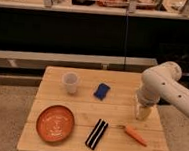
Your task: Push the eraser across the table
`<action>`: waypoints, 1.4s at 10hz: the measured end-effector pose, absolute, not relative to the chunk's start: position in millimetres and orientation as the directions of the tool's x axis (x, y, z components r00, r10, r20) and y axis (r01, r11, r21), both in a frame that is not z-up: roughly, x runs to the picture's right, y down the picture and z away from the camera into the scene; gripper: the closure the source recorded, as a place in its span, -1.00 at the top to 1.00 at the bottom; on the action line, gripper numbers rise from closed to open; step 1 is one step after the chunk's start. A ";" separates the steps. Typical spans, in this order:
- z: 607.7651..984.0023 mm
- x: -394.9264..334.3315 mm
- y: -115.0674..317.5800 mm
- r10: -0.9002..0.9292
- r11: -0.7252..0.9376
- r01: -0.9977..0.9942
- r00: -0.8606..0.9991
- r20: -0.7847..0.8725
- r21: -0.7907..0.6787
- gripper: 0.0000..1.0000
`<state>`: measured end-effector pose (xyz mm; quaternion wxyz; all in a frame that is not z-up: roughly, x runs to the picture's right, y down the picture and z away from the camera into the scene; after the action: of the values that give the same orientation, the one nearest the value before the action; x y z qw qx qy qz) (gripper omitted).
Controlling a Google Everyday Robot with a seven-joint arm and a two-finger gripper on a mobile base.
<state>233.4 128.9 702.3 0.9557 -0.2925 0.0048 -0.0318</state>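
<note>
The eraser (97,134), a flat black block with two pale stripes, lies near the front edge of the light wooden table (115,110), just left of an orange carrot (134,135). My white arm reaches in from the right. My gripper (144,102) hangs at the table's right side, right at a small pale bottle (144,111), well to the right of and behind the eraser. The arm's bulk covers much of it.
An orange plate (56,122) sits at the front left. A white cup (70,82) and a blue squarish pad (102,91) stand toward the back. Dark shelving runs behind the table.
</note>
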 end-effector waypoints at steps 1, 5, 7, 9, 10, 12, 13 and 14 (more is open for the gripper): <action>704.5 229.8 132.3 -0.074 0.824 0.070 0.997 0.016 -0.562 0.60; 715.2 212.1 150.7 -0.117 0.807 0.130 0.991 0.060 -0.576 0.60; 722.5 198.4 160.8 -0.152 0.795 0.173 0.985 0.086 -0.581 0.60; 726.7 196.8 169.6 -0.184 0.784 0.210 0.977 0.105 -0.584 0.60; 727.3 188.6 173.9 -0.195 0.779 0.227 0.974 0.120 -0.584 0.60; 731.4 175.5 180.2 -0.217 0.770 0.257 0.966 0.139 -0.585 0.60; 733.1 172.7 184.1 -0.230 0.764 0.270 0.962 0.145 -0.585 0.60; 733.8 170.9 186.3 -0.240 0.760 0.284 0.959 0.153 -0.584 0.60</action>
<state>170.9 186.3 733.8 0.9375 -0.3167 -0.0342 -0.1398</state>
